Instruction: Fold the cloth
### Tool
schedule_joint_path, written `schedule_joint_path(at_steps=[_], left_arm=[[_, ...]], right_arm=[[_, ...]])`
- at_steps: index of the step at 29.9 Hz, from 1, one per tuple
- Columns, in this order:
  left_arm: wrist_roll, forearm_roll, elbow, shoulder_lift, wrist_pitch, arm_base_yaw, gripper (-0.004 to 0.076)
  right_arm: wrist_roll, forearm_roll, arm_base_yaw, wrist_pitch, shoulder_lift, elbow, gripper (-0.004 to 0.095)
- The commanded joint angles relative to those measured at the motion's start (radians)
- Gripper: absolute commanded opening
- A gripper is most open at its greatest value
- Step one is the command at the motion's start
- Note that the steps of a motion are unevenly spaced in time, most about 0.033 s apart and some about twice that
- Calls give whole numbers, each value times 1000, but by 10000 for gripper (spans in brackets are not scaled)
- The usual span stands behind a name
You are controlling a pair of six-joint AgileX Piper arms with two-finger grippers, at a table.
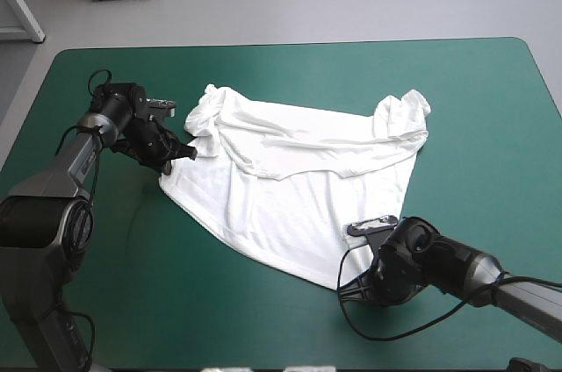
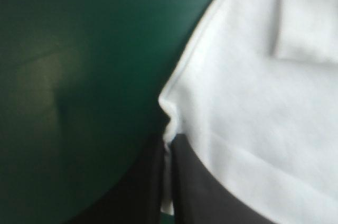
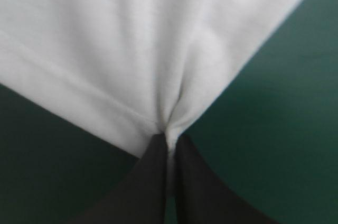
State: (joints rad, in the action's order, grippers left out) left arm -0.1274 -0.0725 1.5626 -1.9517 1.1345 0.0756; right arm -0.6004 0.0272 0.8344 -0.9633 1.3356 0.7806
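White T-shirt [image 1: 290, 192] on teal-green cover [image 1: 465, 109]

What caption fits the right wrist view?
Right gripper shut on a corner of the white T-shirt, cloth puckering at the pinch, over the teal-green cover.

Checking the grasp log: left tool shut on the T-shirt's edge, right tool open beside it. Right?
Not quite. The right tool is also shut on the T-shirt, pinching a corner; the right wrist view shows it. The left tool grips its edge, as stated.
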Motion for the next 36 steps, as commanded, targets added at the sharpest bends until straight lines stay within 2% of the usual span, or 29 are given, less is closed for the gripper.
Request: schedule_joint_path(at_steps=[1, 4, 8, 11, 15, 19, 28, 31, 36], left_arm=[[-8, -11, 82, 133, 54, 5, -9], [-8, -11, 122, 201, 91, 5, -9], [4, -15, 151, 315, 152, 7, -9], [8, -72, 151, 426, 150, 8, -9], [-4, -129, 169, 567, 140, 8, -9], [-22, -190, 276, 660, 123, 8, -9], [-28, -315, 753, 683, -5, 8, -9], [-28, -351, 862, 679, -57, 8, -9], [-28, -384, 964, 679, -168, 8, -9]], right_arm=[[-27, 194, -3, -169, -84, 136, -17], [-24, 331, -3, -284, -133, 254, -17], [18, 435, -21, -286, -196, 426, -17], [40, 483, -62, -286, -220, 553, -17], [194, 530, -102, -286, -220, 745, -17], [282, 591, -100, -286, -207, 955, -17], [486, 554, -100, -258, -134, 1455, -16], [563, 483, -100, -242, -94, 1613, -15], [657, 370, -100, -148, -29, 1826, -11]])
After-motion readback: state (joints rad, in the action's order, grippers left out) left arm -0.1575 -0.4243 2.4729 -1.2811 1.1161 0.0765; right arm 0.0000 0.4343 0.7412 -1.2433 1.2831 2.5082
